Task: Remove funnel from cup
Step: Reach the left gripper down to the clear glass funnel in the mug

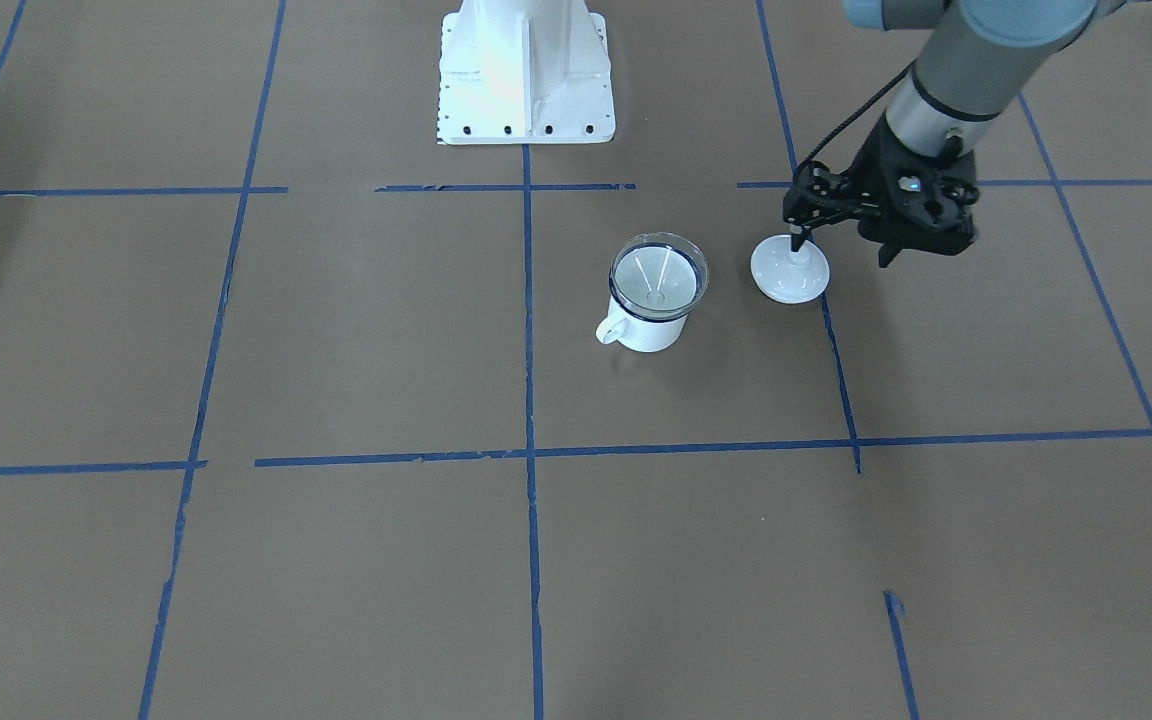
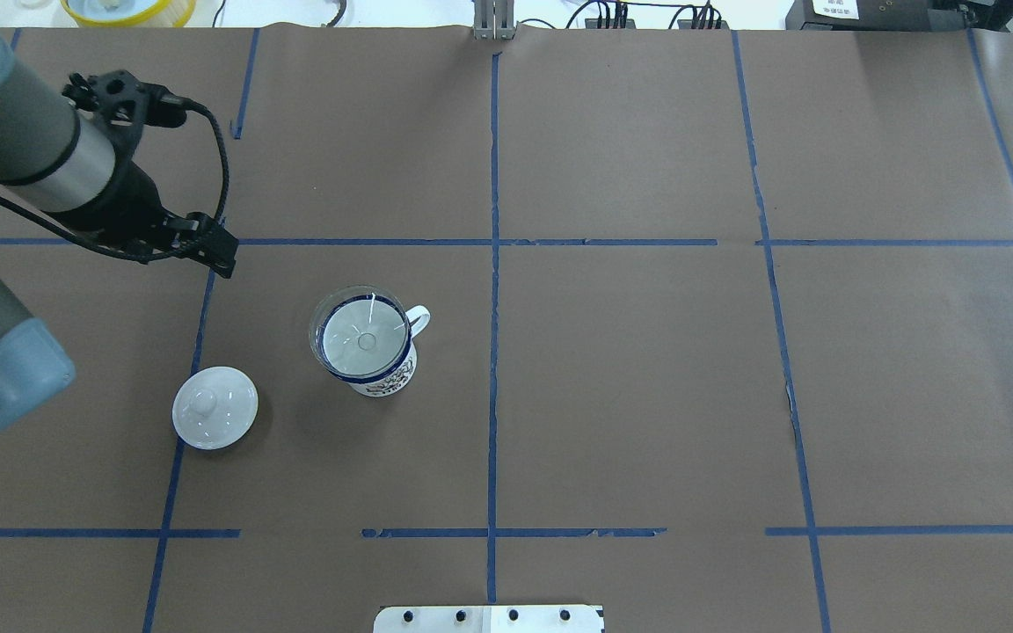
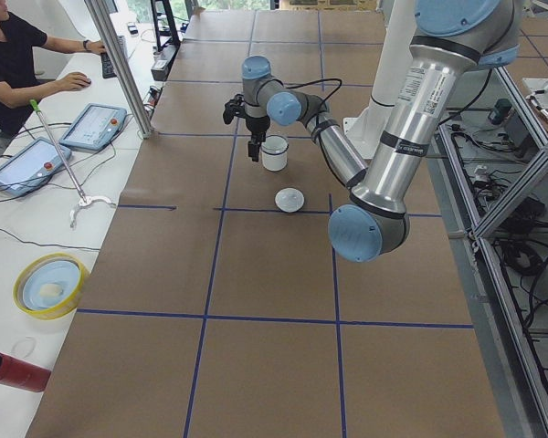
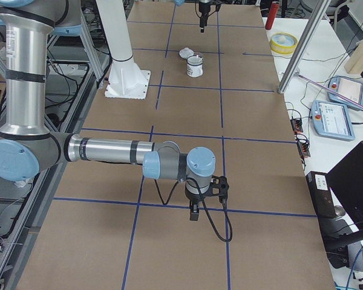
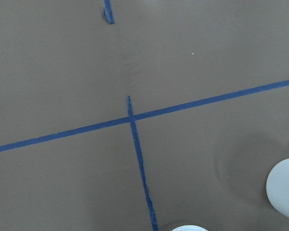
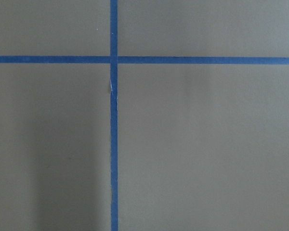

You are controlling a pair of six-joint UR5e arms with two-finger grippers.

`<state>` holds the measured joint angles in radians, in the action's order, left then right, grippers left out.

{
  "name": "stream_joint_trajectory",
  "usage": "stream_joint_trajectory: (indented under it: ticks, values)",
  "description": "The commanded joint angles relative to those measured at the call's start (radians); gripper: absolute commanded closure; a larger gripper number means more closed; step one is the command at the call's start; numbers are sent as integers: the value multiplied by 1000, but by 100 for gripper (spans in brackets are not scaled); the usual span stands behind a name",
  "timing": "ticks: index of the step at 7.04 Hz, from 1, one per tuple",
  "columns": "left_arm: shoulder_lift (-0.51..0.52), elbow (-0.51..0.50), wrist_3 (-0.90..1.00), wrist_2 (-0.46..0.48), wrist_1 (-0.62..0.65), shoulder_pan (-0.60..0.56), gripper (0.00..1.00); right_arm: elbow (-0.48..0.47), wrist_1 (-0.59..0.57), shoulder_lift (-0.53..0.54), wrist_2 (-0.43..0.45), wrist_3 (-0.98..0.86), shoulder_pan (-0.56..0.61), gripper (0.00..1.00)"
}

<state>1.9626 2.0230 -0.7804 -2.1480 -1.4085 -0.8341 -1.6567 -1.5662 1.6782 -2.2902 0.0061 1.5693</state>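
Note:
The clear funnel (image 1: 658,275) sits in the white cup (image 1: 651,332), whose rim is dark blue and whose handle points to my right. Both show in the overhead view, the funnel (image 2: 363,338) in the cup (image 2: 385,380). My left gripper (image 2: 223,262) hangs above the table, left of the cup and beyond the white knobbed lid (image 2: 214,407). It looks open and empty, and it also shows in the front view (image 1: 887,258). My right gripper (image 4: 193,212) shows only in the right side view, far from the cup (image 4: 195,66). I cannot tell its state.
The white lid (image 1: 789,270) lies on the brown paper beside the cup. The robot base (image 1: 526,80) stands at the table's robot side. A yellow bowl (image 3: 50,285) and a red cylinder (image 3: 14,372) lie off the paper. An operator (image 3: 9,55) sits beside tablets.

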Motion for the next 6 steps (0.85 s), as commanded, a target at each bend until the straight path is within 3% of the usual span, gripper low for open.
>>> stream_joint_trajectory:
  ticks: [1,4,6]
  values:
    - [88,-49,-213,73,0,128,0,0,0,0,0,0,0,0]
    - [150,-159,-258,147,-13,159,1,0,0,0,0,0,0,0]
    - [147,-158,-261,155,-14,173,19,0,0,0,0,0,0,0]
